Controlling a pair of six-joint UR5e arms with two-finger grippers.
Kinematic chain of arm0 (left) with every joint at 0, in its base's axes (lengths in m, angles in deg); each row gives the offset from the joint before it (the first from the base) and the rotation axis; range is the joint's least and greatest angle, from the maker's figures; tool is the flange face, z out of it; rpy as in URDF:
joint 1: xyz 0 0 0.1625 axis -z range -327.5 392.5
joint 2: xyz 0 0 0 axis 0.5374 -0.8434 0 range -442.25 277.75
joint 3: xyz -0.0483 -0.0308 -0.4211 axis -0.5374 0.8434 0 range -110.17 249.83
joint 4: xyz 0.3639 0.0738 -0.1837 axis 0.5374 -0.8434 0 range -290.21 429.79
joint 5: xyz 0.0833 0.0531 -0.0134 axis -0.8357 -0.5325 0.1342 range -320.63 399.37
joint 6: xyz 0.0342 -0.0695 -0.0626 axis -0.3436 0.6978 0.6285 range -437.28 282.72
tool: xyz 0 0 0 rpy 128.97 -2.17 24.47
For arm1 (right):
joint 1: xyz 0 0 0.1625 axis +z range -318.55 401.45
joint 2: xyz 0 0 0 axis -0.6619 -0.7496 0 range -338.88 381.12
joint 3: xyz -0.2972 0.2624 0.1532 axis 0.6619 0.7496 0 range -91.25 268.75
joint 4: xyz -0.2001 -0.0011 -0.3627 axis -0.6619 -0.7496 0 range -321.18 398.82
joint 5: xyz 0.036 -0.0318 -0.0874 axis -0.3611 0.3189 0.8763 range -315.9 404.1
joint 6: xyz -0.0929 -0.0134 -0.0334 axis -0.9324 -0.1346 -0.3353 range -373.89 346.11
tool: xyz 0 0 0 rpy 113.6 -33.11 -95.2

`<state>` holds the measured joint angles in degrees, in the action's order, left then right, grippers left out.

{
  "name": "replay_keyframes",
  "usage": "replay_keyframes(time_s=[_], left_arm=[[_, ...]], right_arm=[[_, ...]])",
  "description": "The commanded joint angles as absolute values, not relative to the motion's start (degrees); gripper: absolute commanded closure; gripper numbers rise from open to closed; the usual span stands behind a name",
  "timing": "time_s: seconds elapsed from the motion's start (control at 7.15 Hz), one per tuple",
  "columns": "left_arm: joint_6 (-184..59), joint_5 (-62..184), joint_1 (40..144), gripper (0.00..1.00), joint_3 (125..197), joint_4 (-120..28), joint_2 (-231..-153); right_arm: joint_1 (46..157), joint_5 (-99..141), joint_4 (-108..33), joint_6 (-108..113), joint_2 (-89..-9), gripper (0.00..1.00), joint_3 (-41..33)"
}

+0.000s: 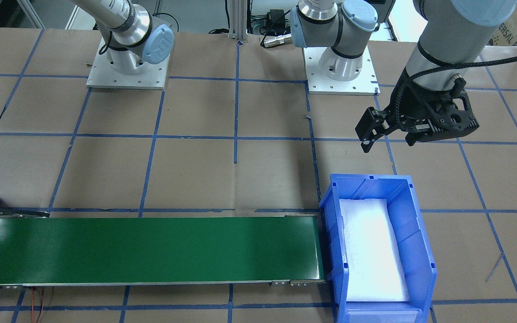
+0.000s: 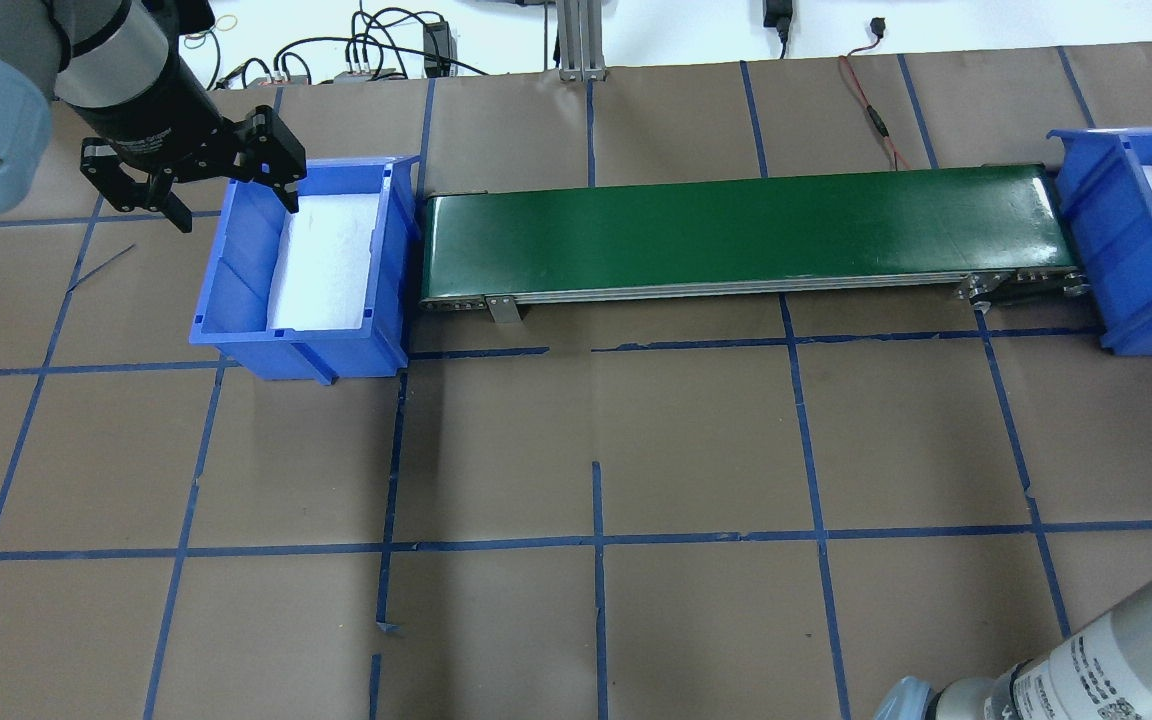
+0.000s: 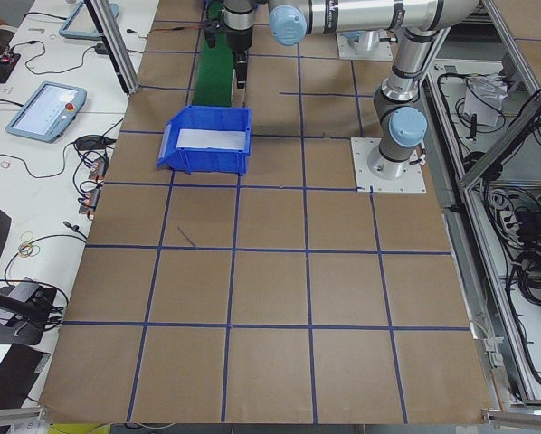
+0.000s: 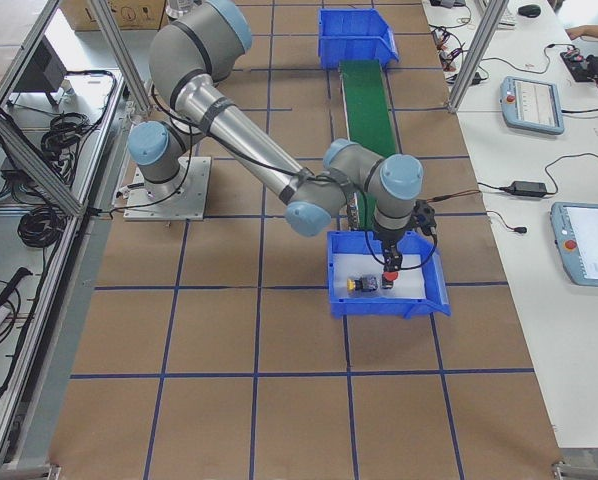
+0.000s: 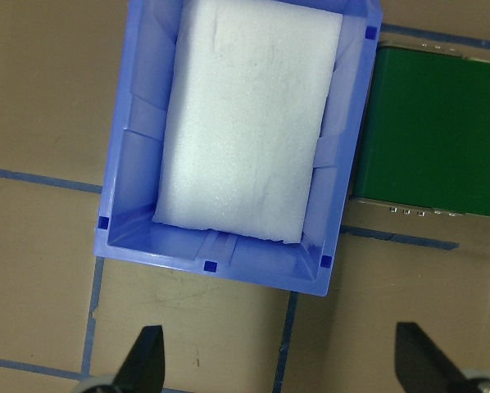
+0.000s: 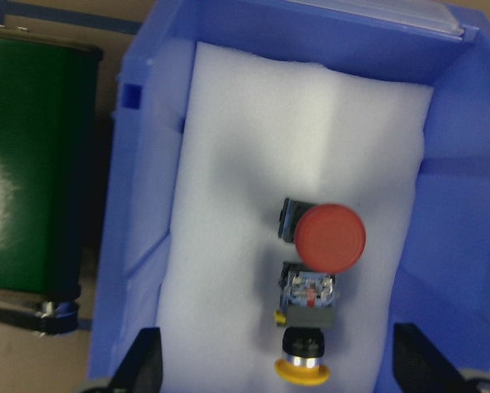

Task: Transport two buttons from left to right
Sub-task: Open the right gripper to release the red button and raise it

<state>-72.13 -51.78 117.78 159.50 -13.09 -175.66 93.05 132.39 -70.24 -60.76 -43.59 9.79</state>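
Both buttons lie on white foam in the blue right bin (image 6: 462,205). The red-capped button (image 6: 333,237) lies next to the yellow-capped button (image 6: 302,372), whose grey switch block (image 6: 308,295) points toward the red cap. My right gripper (image 6: 282,364) is open above them, a finger on each side, holding nothing. In the exterior right view it (image 4: 391,262) hangs over the bin (image 4: 389,305) with the buttons (image 4: 359,285) below. My left gripper (image 2: 226,195) is open and empty, just beside the blue left bin (image 2: 236,240), which holds only foam.
A green conveyor belt (image 2: 736,230) runs between the two bins and shows bare in the front-facing view (image 1: 151,249). The left bin (image 1: 330,206) stands at its end. The brown table carries a blue tape grid. The arm bases (image 1: 341,67) stand behind.
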Motion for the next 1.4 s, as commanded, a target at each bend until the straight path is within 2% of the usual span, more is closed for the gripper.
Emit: replay_keyframes(time_s=[0.0, 0.14, 0.42, 0.7, 0.98, 1.26], left_arm=[[-72.1, -51.8, 117.8, 0.00, 159.5, -13.1, -175.6], [-72.1, -51.8, 117.8, 0.00, 159.6, -13.1, -175.6], [-72.2, -51.8, 117.8, 0.00, 159.6, -13.1, -175.6], [-72.1, -51.8, 117.8, 0.00, 159.6, -13.1, -175.6], [-72.1, -51.8, 117.8, 0.00, 159.6, -13.1, -175.6], [-72.1, -51.8, 117.8, 0.00, 159.5, -13.1, -175.6]], right_arm=[[94.7, 132.5, -62.4, -57.2, -56.1, 0.00, 6.8], [97.3, 133.1, -57.9, -55.6, -59.4, 0.00, 7.0], [98.0, 133.8, -54.9, -53.2, -65.1, 0.00, 2.6], [101.4, 134.5, -54.5, -43.3, -67.4, 0.00, 1.8], [114.9, 135.0, -55.2, -25.7, -66.9, 0.00, 1.7], [126.0, 134.9, -55.7, -17.3, -65.4, 0.00, 1.7]])
